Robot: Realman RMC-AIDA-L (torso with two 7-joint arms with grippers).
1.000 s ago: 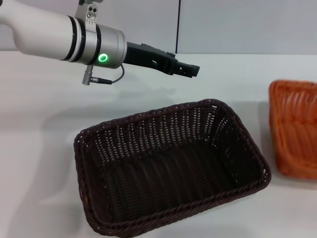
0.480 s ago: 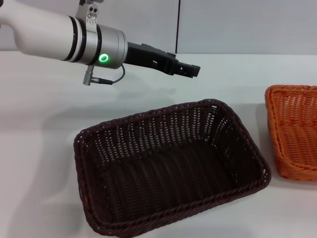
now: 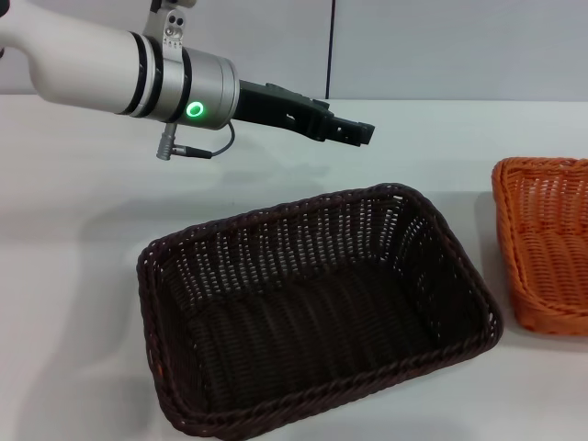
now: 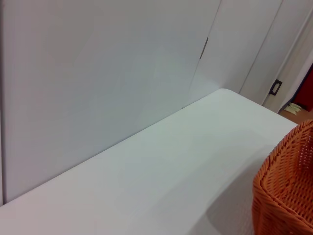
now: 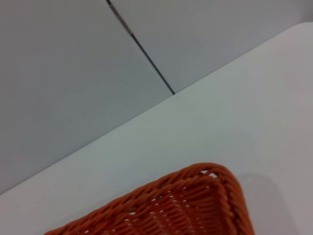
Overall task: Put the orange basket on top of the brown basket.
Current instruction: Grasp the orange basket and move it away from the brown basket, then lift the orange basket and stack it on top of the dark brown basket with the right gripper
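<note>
The brown basket (image 3: 303, 246) sits open side up on the white table (image 3: 83, 184), in the near middle of the head view. The orange basket (image 3: 542, 248) is to its right, cut off by the view's right edge, with a gap between the two. A corner of the orange basket also shows in the left wrist view (image 4: 286, 191), and its rim shows in the right wrist view (image 5: 171, 205). My left gripper (image 3: 354, 131) hangs in the air above the table, behind the brown basket's far rim, and holds nothing. My right gripper is out of view.
A grey panelled wall (image 3: 441, 46) runs behind the table's far edge. The table's far right corner (image 4: 225, 92) shows in the left wrist view.
The orange basket has shifted a little to the left, towards the brown basket. My left gripper has hardly moved.
</note>
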